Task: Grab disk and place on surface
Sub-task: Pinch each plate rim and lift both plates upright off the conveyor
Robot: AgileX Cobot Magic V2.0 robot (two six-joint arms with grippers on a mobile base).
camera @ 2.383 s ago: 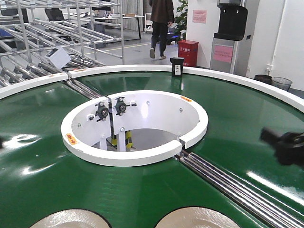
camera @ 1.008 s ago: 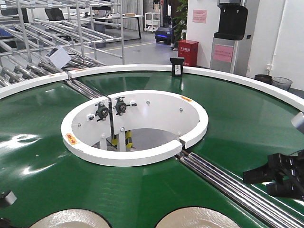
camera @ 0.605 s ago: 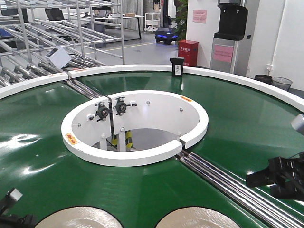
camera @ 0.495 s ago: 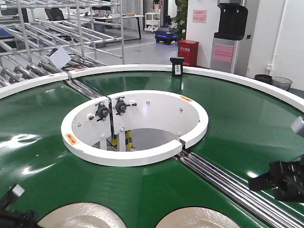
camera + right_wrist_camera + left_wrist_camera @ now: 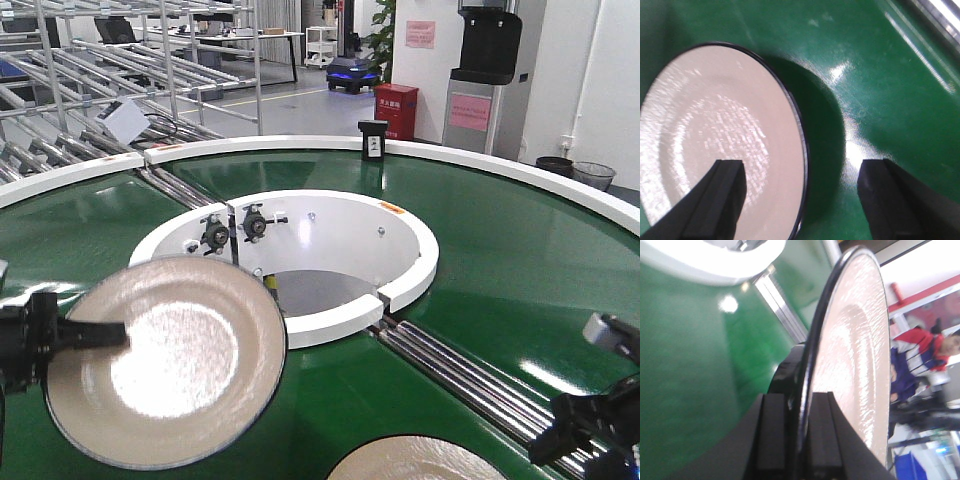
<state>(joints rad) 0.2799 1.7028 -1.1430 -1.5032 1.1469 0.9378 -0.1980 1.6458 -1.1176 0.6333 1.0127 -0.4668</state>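
We cannot read the lettering on the red bin (image 5: 396, 110) behind the white inner ring (image 5: 325, 325) of the green circular belt (image 5: 500, 240). Our left gripper (image 5: 797, 432) is clamped on the rim of a cream, dark-edged round disk (image 5: 170, 360), held tilted above the belt, front-left of that ring. Only the right wrist view shows our right gripper (image 5: 802, 192) spread wide over a second cream disk (image 5: 715, 135) lying on the belt

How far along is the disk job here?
Done: the left gripper is shut on the rim of one disk, holding it tilted above the belt. In hand: the right gripper hangs open over the rim of a second disk lying on the belt. Left: placing both; the surface is not in view.
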